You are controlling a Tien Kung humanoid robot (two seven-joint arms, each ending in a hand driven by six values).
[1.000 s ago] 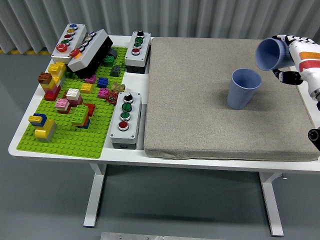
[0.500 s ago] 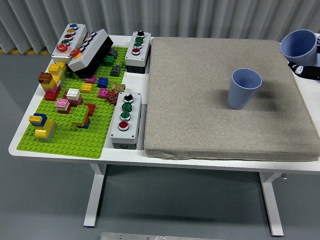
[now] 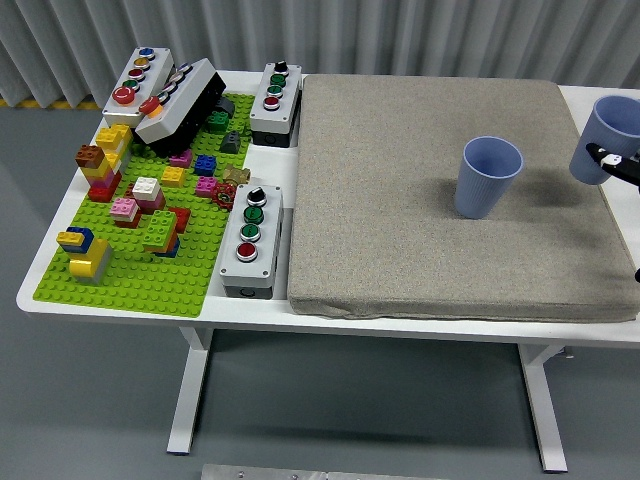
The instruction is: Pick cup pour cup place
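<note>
Nearest on the desk (image 3: 130, 305), left of the grey mat (image 3: 440, 190): a green baseplate (image 3: 140, 270) crowded with toy bricks, and a button box (image 3: 248, 240) just beside the mat's left edge. Farther back, 2 more button boxes (image 3: 160, 90) and a third (image 3: 276, 100), well clear of the work.

On the mat's right half, 1 blue cup (image 3: 488, 177), upright and free. At the mat's right edge, a second blue cup (image 3: 610, 138), upright, gripped by the right hand (image 3: 622, 163), only dark fingers visible, curled on its lower wall. Left hand out of view.

Likely step: setting down. Risks: landing half on the mat's edge, half off, and tipping; releasing too high; a finger snagging the rim on withdrawal and toppling it.
</note>
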